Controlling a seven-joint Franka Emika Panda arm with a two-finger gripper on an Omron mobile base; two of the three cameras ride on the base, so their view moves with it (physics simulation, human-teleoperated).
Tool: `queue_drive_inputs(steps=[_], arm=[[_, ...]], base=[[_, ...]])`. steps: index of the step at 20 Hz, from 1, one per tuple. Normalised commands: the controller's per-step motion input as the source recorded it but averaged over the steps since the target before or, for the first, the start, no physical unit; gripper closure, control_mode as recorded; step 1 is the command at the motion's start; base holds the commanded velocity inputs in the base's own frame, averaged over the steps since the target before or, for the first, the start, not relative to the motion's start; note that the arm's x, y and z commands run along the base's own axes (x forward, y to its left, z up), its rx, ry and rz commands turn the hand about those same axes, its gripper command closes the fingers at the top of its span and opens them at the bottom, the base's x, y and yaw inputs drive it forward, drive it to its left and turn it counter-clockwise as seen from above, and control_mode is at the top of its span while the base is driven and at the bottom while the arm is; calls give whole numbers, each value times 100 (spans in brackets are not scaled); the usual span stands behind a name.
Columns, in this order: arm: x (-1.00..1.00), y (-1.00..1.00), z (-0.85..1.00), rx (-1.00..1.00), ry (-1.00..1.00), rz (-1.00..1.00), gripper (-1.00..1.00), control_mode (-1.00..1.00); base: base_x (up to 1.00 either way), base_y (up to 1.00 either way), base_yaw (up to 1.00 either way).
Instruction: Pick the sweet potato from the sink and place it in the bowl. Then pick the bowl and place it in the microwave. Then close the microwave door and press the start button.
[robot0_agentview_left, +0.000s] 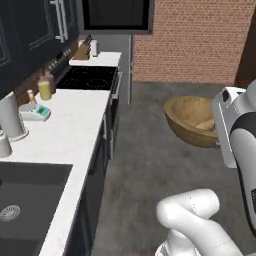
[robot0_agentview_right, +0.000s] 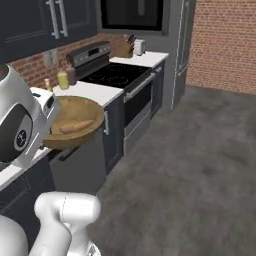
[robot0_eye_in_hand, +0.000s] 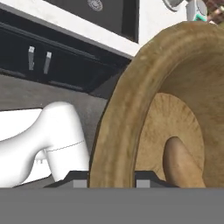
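The wooden bowl (robot0_agentview_left: 186, 116) hangs tilted in the air over the grey floor, right of the counter. The sweet potato (robot0_agentview_left: 205, 125) lies inside it against the lower wall. In the hand view my gripper (robot0_eye_in_hand: 113, 180) is shut on the bowl's rim (robot0_eye_in_hand: 118, 118), one fingertip on each side, with the sweet potato (robot0_eye_in_hand: 180, 162) just beyond. From the right base view the bowl (robot0_agentview_right: 80, 111) and sweet potato (robot0_agentview_right: 75, 126) sit in front of the counter edge. The black sink (robot0_agentview_left: 35, 192) is at lower left. The microwave (robot0_agentview_left: 117, 14) hangs above the stove; its door cannot be made out.
The white counter (robot0_agentview_left: 65, 135) carries a white jug (robot0_agentview_left: 10, 117), a teal item (robot0_agentview_left: 40, 111) and bottles (robot0_agentview_left: 46, 88). Beyond are the black stove (robot0_agentview_left: 90, 77) and a knife block (robot0_agentview_left: 82, 50). A grey fridge (robot0_agentview_right: 179, 50) and brick wall (robot0_agentview_left: 195, 40) stand farther back.
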Motion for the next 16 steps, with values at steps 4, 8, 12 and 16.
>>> queue_drive_inputs(steps=[4, 8, 12, 16], arm=[[0, 0, 0, 0, 0, 0, 100, 100], [0, 0, 0, 0, 0, 0, 100, 100], [0, 0, 0, 0, 0, 0, 100, 100], [0, 0, 0, 0, 0, 0, 100, 100]], base=[[0, 0, -99], [5, 0, -93], [67, 6, -62], [100, -4, -34]])
